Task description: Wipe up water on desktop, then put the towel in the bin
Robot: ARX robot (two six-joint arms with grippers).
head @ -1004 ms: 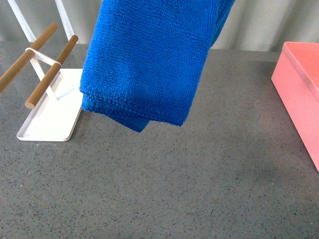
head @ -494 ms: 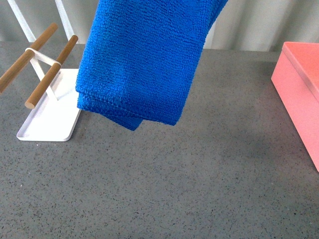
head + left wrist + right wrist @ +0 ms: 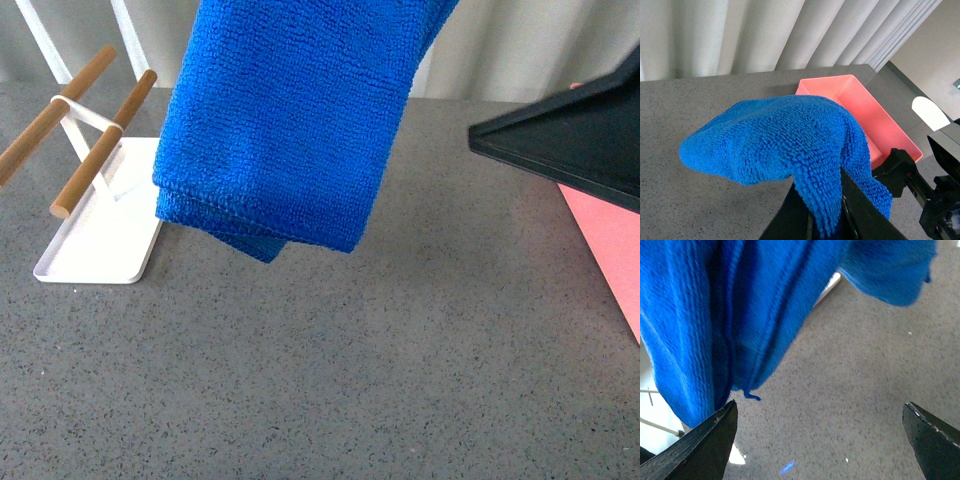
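The blue towel [image 3: 290, 120] hangs folded in the air above the speckled grey desktop [image 3: 330, 380], its lower edge clear of the surface. My left gripper [image 3: 827, 220] is shut on the towel [image 3: 785, 145], which drapes over its fingers. The pink bin [image 3: 610, 240] stands at the right edge, partly hidden by my right gripper's black finger [image 3: 570, 135]. It also shows in the left wrist view [image 3: 865, 112], empty. My right gripper [image 3: 820, 435] is open, wide apart, over bare desktop [image 3: 855, 390] beside the hanging towel [image 3: 730, 305]. I can make out no water.
A flat white tray [image 3: 105, 225] with two wooden rods [image 3: 100, 145] on a white stand sits at the back left. Pale curtains [image 3: 765, 35] run behind the desktop's far edge.
My right gripper's black finger has come into the front view at the right, covering part of the bin. The towel swung slightly left a second ago and has since held still.
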